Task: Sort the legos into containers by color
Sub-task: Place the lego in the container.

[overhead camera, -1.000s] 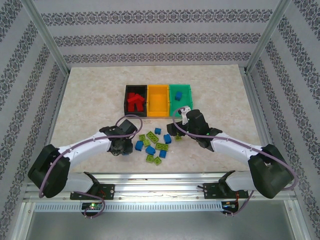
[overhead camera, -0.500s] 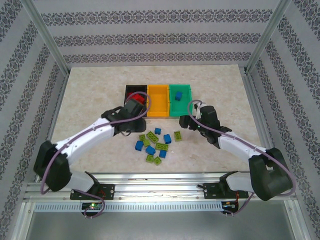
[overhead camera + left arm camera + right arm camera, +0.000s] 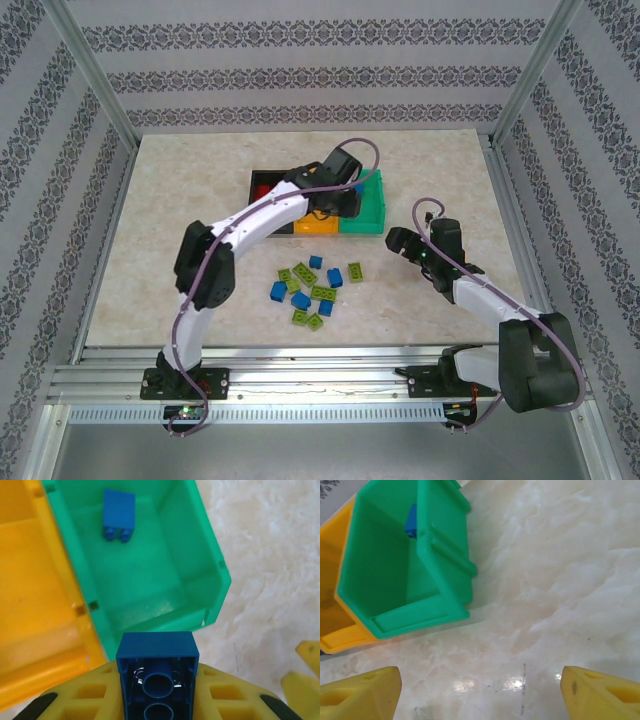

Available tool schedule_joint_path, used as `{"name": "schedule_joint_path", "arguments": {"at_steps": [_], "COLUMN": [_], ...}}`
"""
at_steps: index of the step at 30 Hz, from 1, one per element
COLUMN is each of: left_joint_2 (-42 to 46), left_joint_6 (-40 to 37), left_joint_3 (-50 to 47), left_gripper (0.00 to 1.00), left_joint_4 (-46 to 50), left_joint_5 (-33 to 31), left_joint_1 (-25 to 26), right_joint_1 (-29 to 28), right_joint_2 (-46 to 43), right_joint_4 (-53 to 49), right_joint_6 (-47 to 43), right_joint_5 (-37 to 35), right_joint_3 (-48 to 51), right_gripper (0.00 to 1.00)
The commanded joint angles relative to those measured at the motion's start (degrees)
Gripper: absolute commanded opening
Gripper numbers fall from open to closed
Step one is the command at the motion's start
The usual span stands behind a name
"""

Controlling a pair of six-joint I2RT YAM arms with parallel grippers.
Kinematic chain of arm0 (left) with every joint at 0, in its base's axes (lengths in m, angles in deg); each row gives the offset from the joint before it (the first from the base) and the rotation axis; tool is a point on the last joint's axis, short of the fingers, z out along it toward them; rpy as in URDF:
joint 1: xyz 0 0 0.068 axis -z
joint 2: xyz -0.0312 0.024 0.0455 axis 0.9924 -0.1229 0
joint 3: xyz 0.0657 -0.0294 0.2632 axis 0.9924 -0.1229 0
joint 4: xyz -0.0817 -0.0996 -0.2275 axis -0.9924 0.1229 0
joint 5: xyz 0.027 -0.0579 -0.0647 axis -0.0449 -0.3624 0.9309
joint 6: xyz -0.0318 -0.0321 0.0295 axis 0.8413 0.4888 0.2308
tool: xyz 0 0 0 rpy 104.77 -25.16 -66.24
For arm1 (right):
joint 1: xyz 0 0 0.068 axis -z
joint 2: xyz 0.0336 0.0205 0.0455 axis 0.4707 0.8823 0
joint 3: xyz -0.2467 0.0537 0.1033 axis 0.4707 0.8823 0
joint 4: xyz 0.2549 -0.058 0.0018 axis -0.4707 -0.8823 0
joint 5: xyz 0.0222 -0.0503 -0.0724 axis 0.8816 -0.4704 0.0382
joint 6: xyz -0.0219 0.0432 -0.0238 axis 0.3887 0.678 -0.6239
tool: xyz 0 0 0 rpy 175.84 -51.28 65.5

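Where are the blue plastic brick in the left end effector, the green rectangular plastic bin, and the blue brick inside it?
Held blue plastic brick (image 3: 157, 680), left wrist view, hollow underside.
Green rectangular plastic bin (image 3: 145, 585), left wrist view, mostly bare floor.
Blue plastic brick inside bin (image 3: 119, 512), left wrist view, flat side.

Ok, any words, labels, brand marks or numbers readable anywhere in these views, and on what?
No readable text anywhere.
Green plastic bin, orange-yellow plastic bin, held blue studded plastic brick: plain, no print.
Striped wallpaper: ornament only, no letters.
Loose lime and blue bricks on the table: too small to tell any stud marks.
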Motion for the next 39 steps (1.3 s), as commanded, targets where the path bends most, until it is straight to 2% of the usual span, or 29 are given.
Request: {"name": "schedule_joint_path", "arguments": {"at_steps": [1,2,3,7,10,13,18,23,30,35,39], "left_joint_2": [-5.8,-7.9,-9.4,-13.6,-11.6,-5.7,11.9,26.5,41.5,51.0,54.3], "left_joint_6": [-2.5,-3.0,-3.2,-4.1,-4.7,-4.4,-1.8,1.5,4.8,8.3,10.6], "left_joint_3": [10.3,13.8,16.6,25.6,23.6,14.2,-15.2,-38.4,-58.6,-68.2,-72.1], "left_gripper": [0.28,0.30,0.37,0.72,0.82,0.84,0.86,0.86,0.81,0.74,0.68], "left_joint_4": [8.0,9.9,11.2,16.9,16.9,12.5,-6.0,-16.5,-16.0,-12.4,-10.3], "left_joint_5": [-0.6,-0.8,-1.1,-2.9,-5.1,-5.6,-4.4,-4.5,-4.6,-6.3,-6.2], "left_joint_1": [0.9,0.9,0.9,1.0,1.3,1.6,1.8,1.8,3.5,5.0,5.0], "right_joint_1": [0.0,0.0,0.1,0.0,0.0,-0.2,-1.5,-4.0,-9.9,-11.9,-12.6], "right_joint_2": [-1.5,-1.4,-1.4,-1.0,-0.8,-1.1,-1.2,-0.5,0.6,1.7,3.0], "right_joint_4": [2.4,2.3,2.1,2.6,2.7,2.8,2.9,2.9,1.7,1.7,1.8], "right_joint_6": [1.1,0.9,0.8,1.0,0.9,0.7,0.3,-0.3,-3.3,-4.3,-4.5], "right_joint_5": [1.8,2.0,2.0,2.9,3.6,3.9,3.7,2.9,-0.7,-1.8,-1.9], "right_joint_3": [0.5,0.4,0.3,0.2,0.1,0.1,0.1,-0.4,-2.2,-2.9,-3.5], "right_gripper": [0.83,0.83,0.83,0.83,0.83,0.83,0.83,0.83,0.83,0.83,0.83]}}
